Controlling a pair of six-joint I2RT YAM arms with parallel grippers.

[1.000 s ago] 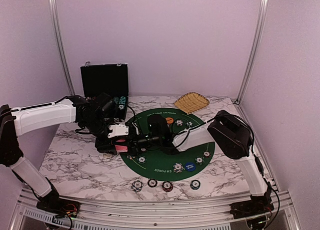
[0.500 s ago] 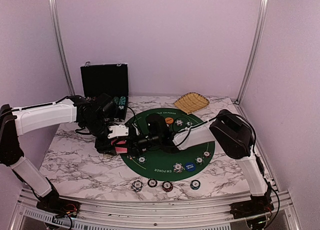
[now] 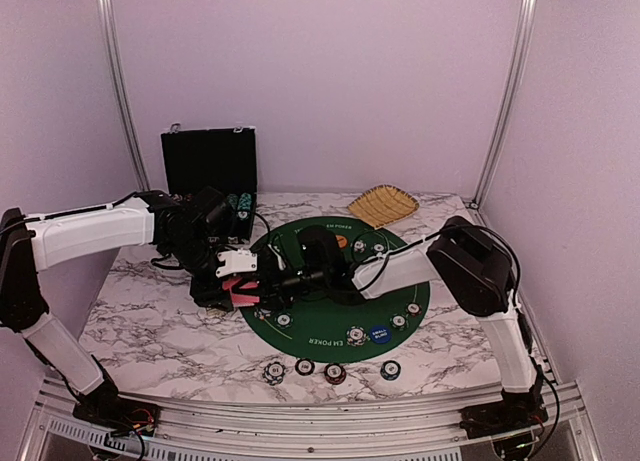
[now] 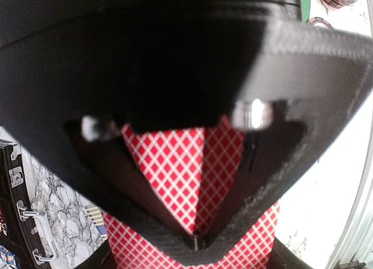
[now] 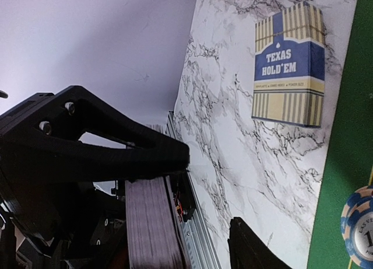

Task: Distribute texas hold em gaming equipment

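At the left edge of the green mat point(image 3: 330, 326), the playing cards point(image 4: 169, 158) are clamped in the left gripper point(image 3: 240, 281). Further onto the mat, the right gripper point(image 3: 268, 281) is positioned with jaws apart at the stack's edge. Several cards may be pinched together, and the stack dragged loose.

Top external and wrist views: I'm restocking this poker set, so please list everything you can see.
table: one, white marble, under everything
mat: one, green, round, table middle
case: one, black, open, back left
basket: one, tan, back right
card box: one, blue and cream, on marble beside mat
chips: four, striped, front row on marble; several more on mat
blue disc: one, mat's near side
orange disc: one, mat's far side
cards: stack, red-checked, in left tool
left tool: shut on cards
right tool: beside cards
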